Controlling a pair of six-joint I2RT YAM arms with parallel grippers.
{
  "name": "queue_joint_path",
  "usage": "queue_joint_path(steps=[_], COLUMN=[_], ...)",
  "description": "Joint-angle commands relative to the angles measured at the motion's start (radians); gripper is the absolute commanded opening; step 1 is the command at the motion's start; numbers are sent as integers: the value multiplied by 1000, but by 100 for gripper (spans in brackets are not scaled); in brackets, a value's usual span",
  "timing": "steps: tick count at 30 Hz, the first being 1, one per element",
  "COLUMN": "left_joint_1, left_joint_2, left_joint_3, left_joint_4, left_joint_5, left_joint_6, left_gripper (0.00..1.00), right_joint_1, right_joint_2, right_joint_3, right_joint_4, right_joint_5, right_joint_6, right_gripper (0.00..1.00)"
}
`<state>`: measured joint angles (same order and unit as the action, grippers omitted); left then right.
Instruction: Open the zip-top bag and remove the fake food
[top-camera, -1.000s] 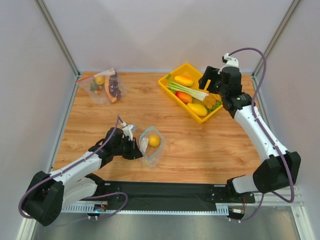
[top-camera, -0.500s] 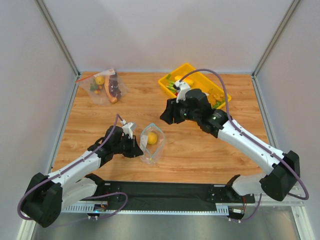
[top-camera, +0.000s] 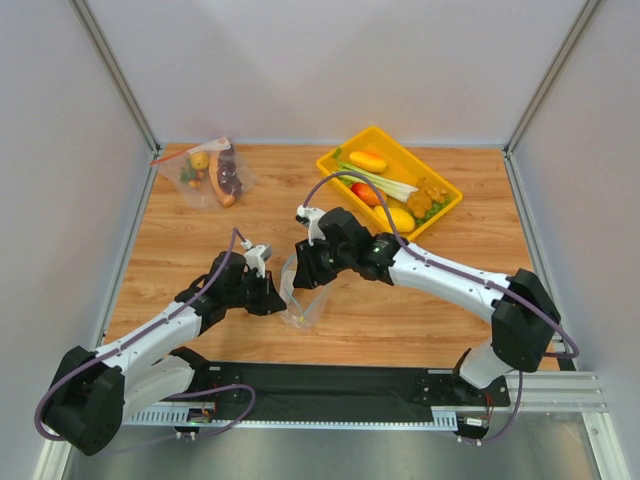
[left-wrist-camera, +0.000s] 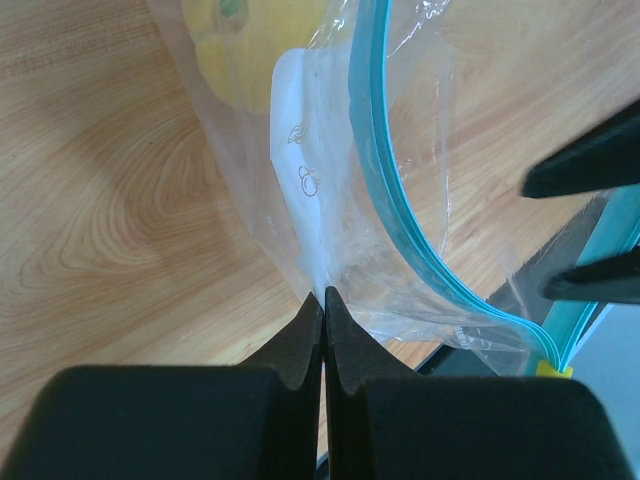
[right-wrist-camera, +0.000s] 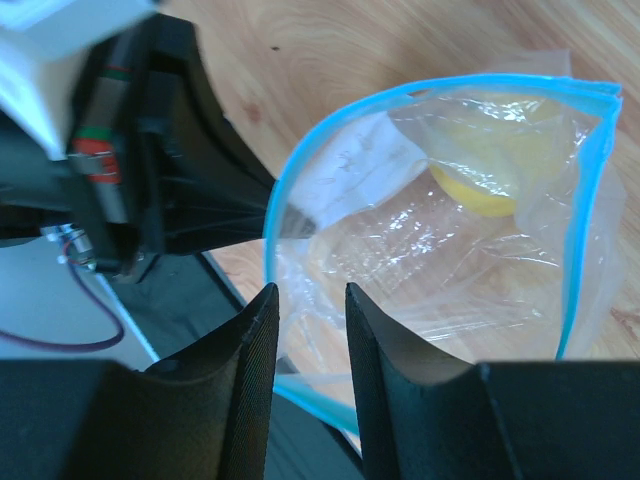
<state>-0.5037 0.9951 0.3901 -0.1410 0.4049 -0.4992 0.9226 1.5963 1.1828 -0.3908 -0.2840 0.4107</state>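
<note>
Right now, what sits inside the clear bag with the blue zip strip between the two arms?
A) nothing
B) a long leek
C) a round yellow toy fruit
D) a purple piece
C: the right wrist view shows a round yellow toy fruit inside the open zip-top bag.

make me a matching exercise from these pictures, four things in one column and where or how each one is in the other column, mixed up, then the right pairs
Things
1. small clear crinkly plastic bag with a light-blue zip strip
2. round yellow plastic toy fruit
3. yellow plastic tray
4. clear plastic bag with a red-orange strip

Place or state
a. far left corner of the wooden table
b. inside the blue-strip bag
c. far right of the table, holding a long green-white leek
d. mouth open, pinched by the shut left hand

Pairs: 1-d, 2-b, 3-c, 4-a
</note>
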Motion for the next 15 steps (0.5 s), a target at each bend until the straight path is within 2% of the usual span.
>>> queue_joint_path(steps=[1,9,15], left_joint_1=[-2,-7,-33], left_joint_2=[-21,-12,-18], left_joint_3=[30,26,21], left_joint_4=[-5,30,63], left_joint_5=[2,34,64], left_joint_6=[17,25,33], left_gripper=[0,0,0], right_joint_1=[18,22,21], right_joint_2=[43,126,159], right_joint_3=[11,-5,-67], right_joint_4=[-14,32,186], right_joint_5=[64,242,282], right_joint_6=[-6,-30,-4], right_gripper=[34,38,47])
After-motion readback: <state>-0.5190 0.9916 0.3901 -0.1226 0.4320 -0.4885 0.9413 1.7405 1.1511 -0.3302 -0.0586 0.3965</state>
